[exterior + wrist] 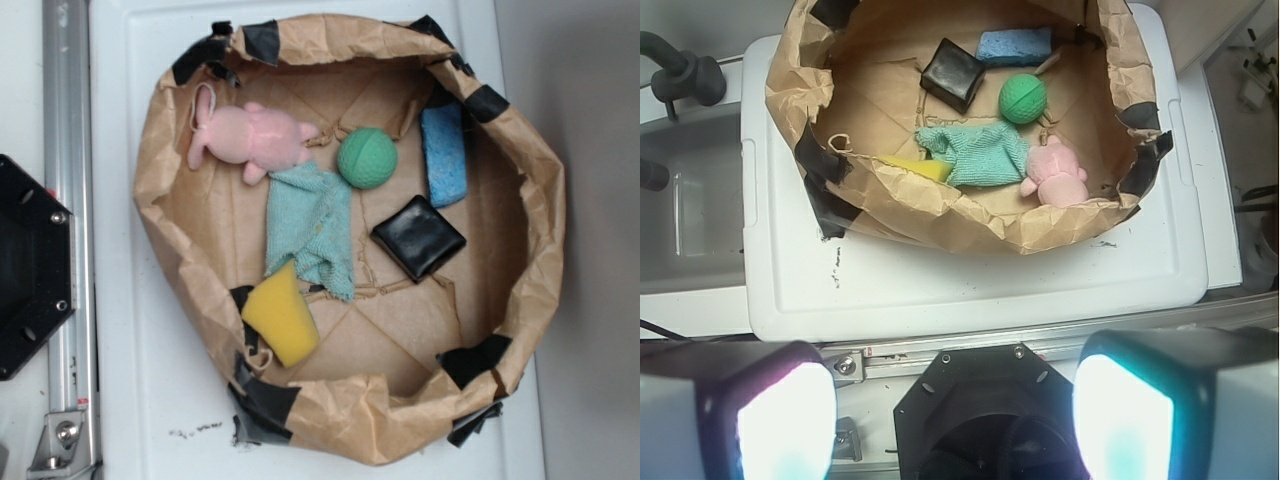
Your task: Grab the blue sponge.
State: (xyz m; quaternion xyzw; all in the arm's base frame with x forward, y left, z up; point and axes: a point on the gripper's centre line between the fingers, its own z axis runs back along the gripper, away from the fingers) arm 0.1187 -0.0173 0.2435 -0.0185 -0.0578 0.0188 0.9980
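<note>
Fingers (pixel 955 400) spread wide apart, empty, touching nothing; both pads (pixel 785 420) fill the wrist view's lower corners, over the near edge of the white worktop (pixel 970 285), well short of the paper bin (pixel 970 225). Blue sponge (pixel 443 153) lies flat in the bin by its wall, just beside the green ball (pixel 367 158) and near the black pad (pixel 419 237). Teal cloth (pixel 312 228), pink toy (pixel 250 140) and yellow sponge (pixel 281 314) lie well apart from it.

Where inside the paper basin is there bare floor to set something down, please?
Bare floor lies below the black pad, right of the yellow sponge. It is crowded around the teal cloth, green ball and blue sponge.
</note>
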